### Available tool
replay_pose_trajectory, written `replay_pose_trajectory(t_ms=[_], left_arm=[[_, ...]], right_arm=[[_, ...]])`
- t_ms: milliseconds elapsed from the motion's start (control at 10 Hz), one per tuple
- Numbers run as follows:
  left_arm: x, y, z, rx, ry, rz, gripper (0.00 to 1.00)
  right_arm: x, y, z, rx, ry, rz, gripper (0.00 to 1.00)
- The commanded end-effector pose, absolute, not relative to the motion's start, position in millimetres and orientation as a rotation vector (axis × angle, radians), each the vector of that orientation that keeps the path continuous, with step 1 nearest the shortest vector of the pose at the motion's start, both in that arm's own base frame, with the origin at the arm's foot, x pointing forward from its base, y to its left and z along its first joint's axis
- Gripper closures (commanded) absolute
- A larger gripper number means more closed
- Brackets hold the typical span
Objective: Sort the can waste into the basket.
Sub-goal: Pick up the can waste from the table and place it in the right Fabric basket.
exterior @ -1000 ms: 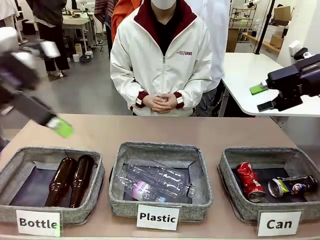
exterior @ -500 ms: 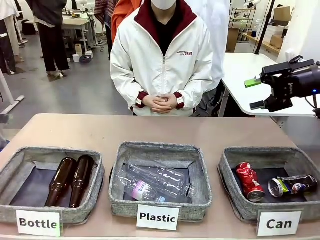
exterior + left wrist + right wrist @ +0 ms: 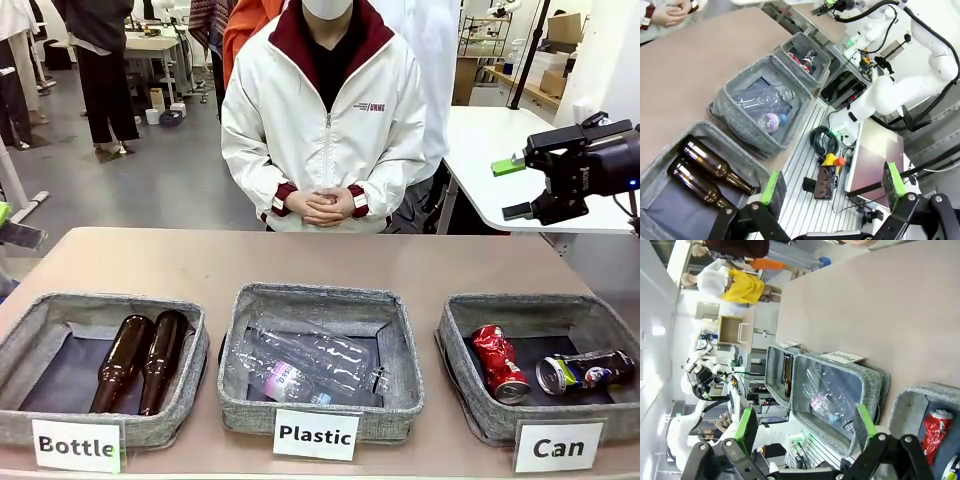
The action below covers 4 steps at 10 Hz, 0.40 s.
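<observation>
Both cans sit in the "Can" basket (image 3: 470, 410) at the table's near right corner: crushed red can (image 3: 499, 363) along the left wall, dark printed can (image 3: 585, 371) on its side just beside it, silver end toward the red one. Sorting looks done, nothing loose on the table (image 3: 400, 262). Middle basket (image 3: 318, 400) holds clear plastic bottles (image 3: 310, 365), left basket (image 3: 20, 345) two brown bottles (image 3: 140, 360), so each bin matches its label. Right end effector (image 3: 519, 189) hangs above the far right edge, well clear of the baskets, fingers wide apart, holding nothing; reads as parked. Left end effector (image 3: 834, 185) is off the table's near left side, above cabling, jaws fully spread, empty. Person's hands (image 3: 322, 206) are clasped at the far edge, not involved.
</observation>
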State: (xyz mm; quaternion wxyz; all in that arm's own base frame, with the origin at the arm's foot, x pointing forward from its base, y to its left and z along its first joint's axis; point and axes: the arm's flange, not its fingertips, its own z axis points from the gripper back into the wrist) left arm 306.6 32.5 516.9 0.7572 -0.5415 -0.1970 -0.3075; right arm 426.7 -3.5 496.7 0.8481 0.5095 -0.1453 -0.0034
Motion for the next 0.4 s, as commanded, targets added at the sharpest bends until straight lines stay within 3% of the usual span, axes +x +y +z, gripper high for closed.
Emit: replay_pose_trajectory(t_ms=[0,300], left_arm=[[305.6,35.6,516.2,-1.204,-0.435,-0.66,0.0],[305.6,35.6,516.2,-1.204,-0.435,-0.66,0.0]], right_arm=[[426.7,-2.5,497.5,1.078,-0.321,0.015,0.0],[426.7,-2.5,497.5,1.078,-0.321,0.015,0.0]])
